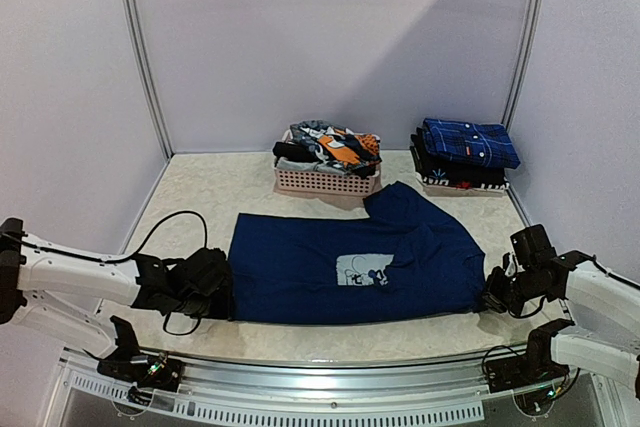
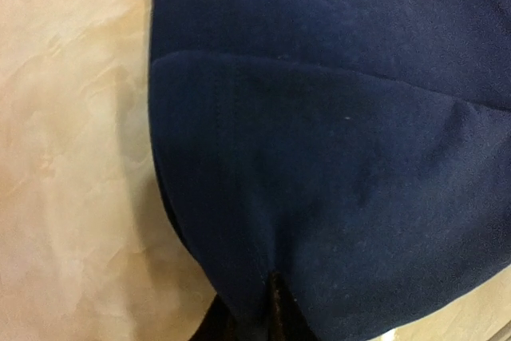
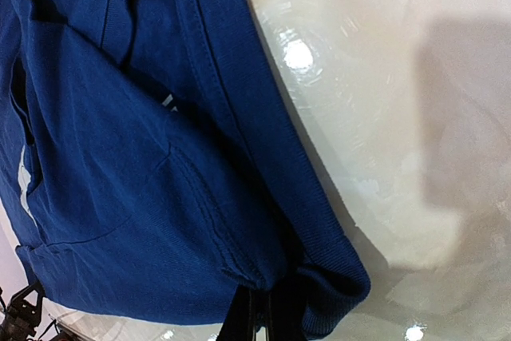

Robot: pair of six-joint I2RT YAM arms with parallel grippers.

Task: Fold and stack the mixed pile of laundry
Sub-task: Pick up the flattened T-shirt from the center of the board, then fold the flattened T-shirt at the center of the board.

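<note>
A navy T-shirt (image 1: 350, 262) with a pale cartoon print lies spread flat on the table, one sleeve pointing toward the back. My left gripper (image 1: 228, 287) is at its left edge, shut on a pinch of the fabric; in the left wrist view the cloth (image 2: 335, 157) bunches into the dark fingertips (image 2: 271, 293). At the shirt's right edge my right gripper (image 1: 487, 297) is shut on the ribbed edge (image 3: 319, 221), and its fingers (image 3: 267, 301) grip the fold. The rest of the mixed laundry pile (image 1: 330, 147) sits in a basket.
The pale pink slatted basket (image 1: 325, 182) stands behind the shirt at the middle back. A stack of folded garments (image 1: 465, 152), blue on top, rests at the back right. Pale walls close in the table (image 1: 190, 197) on three sides.
</note>
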